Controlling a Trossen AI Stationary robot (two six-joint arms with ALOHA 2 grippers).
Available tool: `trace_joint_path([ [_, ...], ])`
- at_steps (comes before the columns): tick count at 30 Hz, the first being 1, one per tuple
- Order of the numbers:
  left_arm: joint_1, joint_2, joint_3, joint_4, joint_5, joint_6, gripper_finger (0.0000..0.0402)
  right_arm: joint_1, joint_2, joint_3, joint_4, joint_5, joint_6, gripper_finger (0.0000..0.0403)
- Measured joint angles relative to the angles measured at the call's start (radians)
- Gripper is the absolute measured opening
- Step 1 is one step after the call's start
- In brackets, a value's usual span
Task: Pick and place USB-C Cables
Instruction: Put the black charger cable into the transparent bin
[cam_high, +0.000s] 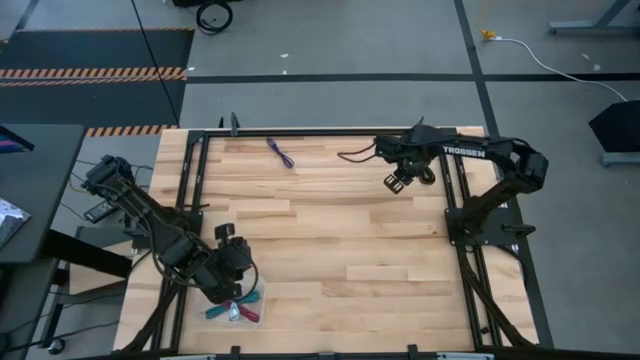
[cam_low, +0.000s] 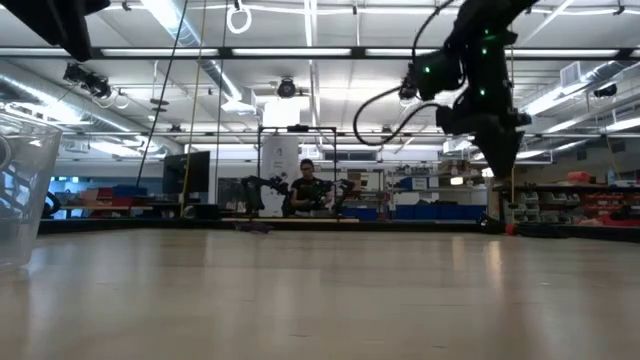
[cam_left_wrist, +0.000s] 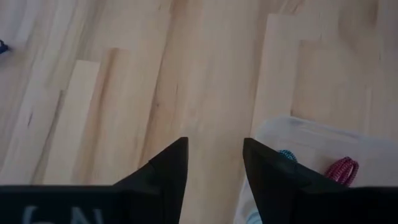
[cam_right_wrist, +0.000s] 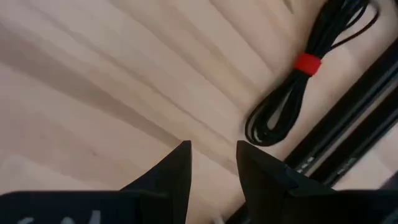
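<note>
A clear plastic container (cam_high: 240, 308) stands near the table's near left edge, with teal (cam_left_wrist: 287, 154), maroon-red (cam_left_wrist: 343, 169) and light blue cables in it. A purple cable (cam_high: 282, 153) lies on the table near the far edge. A black cable bundle with a red band (cam_right_wrist: 305, 63) lies near the far edge too, and is under my right arm in the high view (cam_high: 356, 155). My left gripper (cam_left_wrist: 214, 146) is open and empty, just beside the container (cam_left_wrist: 323, 140) and above the table. My right gripper (cam_right_wrist: 211, 146) is open and empty above the table, left of the black cable.
A black metal frame (cam_high: 190, 180) runs round the wooden table top. One frame rail (cam_right_wrist: 348, 124) lies right beside the black cable. The container also shows at the left of the low view (cam_low: 20, 190). A person sits far off in the room (cam_low: 308, 185).
</note>
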Motion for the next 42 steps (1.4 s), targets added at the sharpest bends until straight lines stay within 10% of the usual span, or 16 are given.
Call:
trace_joint_path([
  [23,0.021,0.0,0.0,0.206,0.035,-0.005,0.0162,-0.356,0.001,-0.108,0.222,-0.016,-0.075,0.0133],
  [42,0.069,0.0,0.0,0.28,0.062,0.157,0.0162,-0.405,0.002,-0.303,0.39,-0.018,-0.118,0.0133],
])
